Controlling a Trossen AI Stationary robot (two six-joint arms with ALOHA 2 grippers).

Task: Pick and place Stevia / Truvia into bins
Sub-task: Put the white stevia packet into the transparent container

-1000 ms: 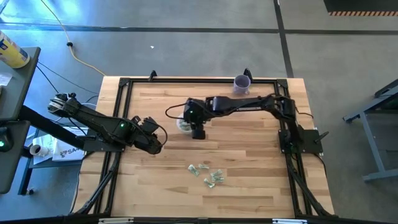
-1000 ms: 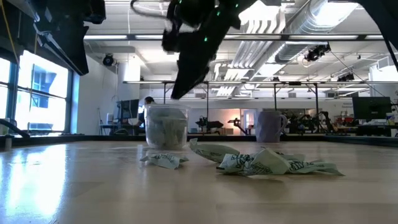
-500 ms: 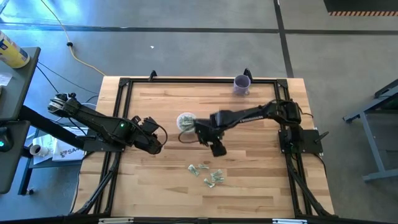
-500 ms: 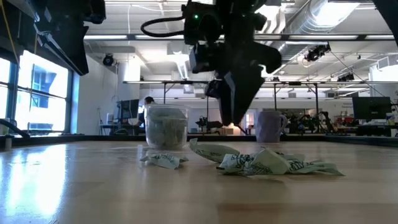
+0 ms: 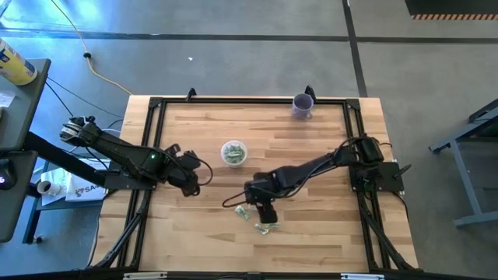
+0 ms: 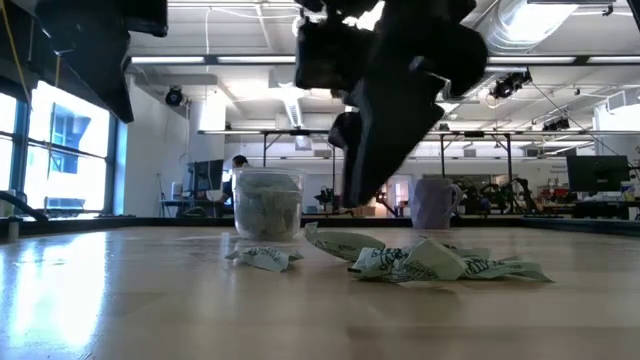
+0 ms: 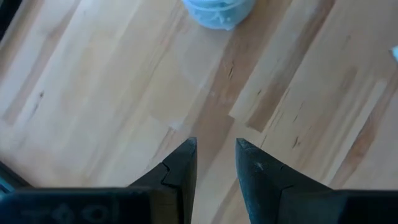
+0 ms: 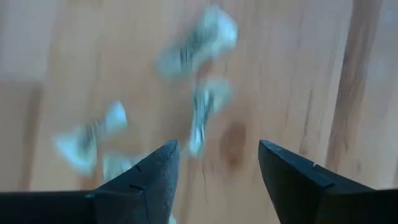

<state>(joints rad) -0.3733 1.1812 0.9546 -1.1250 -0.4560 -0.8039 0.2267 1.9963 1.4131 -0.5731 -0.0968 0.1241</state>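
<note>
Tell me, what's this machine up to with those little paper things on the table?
It is sorting sweetener packets into a small round plastic cup, which already holds some. The right hand is above the loose packets near the table's front edge, fingers open and empty, apparently about to pick another. The left hand waits to the left of the cup, open with nothing between its fingers. A purple mug sits unused at the back edge.

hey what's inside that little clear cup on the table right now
The cup holds green-and-white packets, piled up its inside. How many is hidden: they overlap, and the wall blurs them.
</note>
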